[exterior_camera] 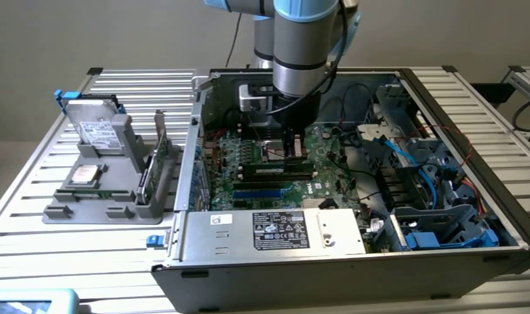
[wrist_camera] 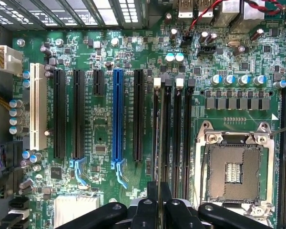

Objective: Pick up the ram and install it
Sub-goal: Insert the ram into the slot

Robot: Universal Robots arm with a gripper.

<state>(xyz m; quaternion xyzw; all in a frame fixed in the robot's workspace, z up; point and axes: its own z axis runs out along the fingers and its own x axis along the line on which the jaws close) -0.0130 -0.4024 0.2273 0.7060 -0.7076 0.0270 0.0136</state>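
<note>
1. Nearest me, at 6 o'clock of the open case [exterior_camera: 335, 278], sits the power supply [exterior_camera: 274, 230]. The case stands on the slatted worktop [exterior_camera: 38, 242].
2. At 9 o'clock from the case, a grey holder [exterior_camera: 99, 212] carries a hard drive [exterior_camera: 97, 127] and a card [exterior_camera: 160, 163]. Neither belongs to this job.
3. Further in, over the middle of the board [exterior_camera: 247, 163], the claw [exterior_camera: 290, 152] hangs low, pointing straight down from the arm [exterior_camera: 304, 39].
4. In the wrist view the claw [wrist_camera: 158, 187] is closed on a thin sliver seen edge-on, which I take for the ram [wrist_camera: 158, 169]. It runs along the memory slots [wrist_camera: 176, 138], seemingly over the one closest to the blue slot [wrist_camera: 117, 119], with the socket [wrist_camera: 233, 167] on the other side.
5. The step in hand, as I judge it, is seating the ram. I cannot tell whether its edge has met the slot.
6. To do it well, I'd say:
   - Hold the ram parallel to its slot, with both ends level and no lean.
   - Go straight down, not at a slant.
   - See that the white latch [wrist_camera: 157, 82] at the slot's end stands open. I cannot tell from here whether it does.
   - Press evenly. A skewed push could bend the ram or catch the neighbouring slot.
</note>
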